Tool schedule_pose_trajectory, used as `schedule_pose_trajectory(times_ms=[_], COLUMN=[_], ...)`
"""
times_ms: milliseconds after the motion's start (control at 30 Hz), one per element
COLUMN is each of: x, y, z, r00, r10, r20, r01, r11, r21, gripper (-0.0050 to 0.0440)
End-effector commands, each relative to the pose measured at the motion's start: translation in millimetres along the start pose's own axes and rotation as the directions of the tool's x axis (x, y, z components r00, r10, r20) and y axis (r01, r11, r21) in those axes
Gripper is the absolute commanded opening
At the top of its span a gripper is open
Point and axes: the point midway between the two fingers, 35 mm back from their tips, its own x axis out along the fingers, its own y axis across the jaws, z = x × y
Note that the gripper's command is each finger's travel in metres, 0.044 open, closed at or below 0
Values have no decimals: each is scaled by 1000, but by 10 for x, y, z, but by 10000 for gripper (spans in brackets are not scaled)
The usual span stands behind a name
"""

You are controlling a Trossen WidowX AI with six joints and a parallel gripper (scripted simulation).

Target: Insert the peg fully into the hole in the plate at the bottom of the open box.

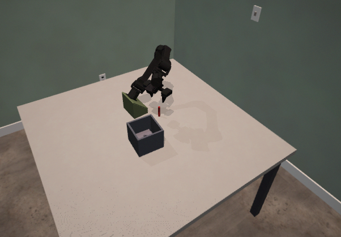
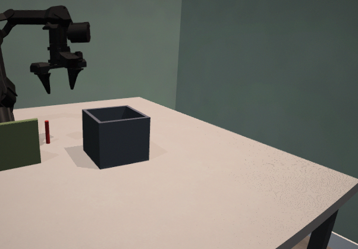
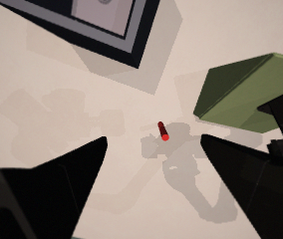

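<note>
A small red peg (image 1: 158,111) stands upright on the table between the dark open box (image 1: 146,136) and the arm's base. It also shows in the exterior view (image 2: 47,131) and in the wrist view (image 3: 163,131). The box (image 2: 116,135) holds a pale plate with a hole (image 1: 145,133); a corner of the box shows in the wrist view (image 3: 100,25). My gripper (image 2: 58,83) is open and empty, hanging well above the table, roughly over the peg. In the wrist view the peg lies between the two spread fingers.
A green wedge-shaped block (image 1: 133,104) sits by the arm's base, close to the left of the peg; it also shows in the exterior view (image 2: 18,144) and in the wrist view (image 3: 242,95).
</note>
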Motion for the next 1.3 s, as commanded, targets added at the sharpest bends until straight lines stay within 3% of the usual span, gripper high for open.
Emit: schedule_pose_trajectory(times_ms=[0,100,267,467,1267], x=[64,134,158,699,1032], y=[-118,-281,-292,-306,-305], z=[-195,-468,-485,-507,-507], r00=[1000,999,999,999,999], r10=[-11,-22,-23,-29,-30], r20=[-19,-37,-37,-40,-36], r01=[9,12,12,14,17], r11=[995,968,965,942,941], r21=[-102,-250,-263,-336,-338], gripper=[440,440,440,440,440])
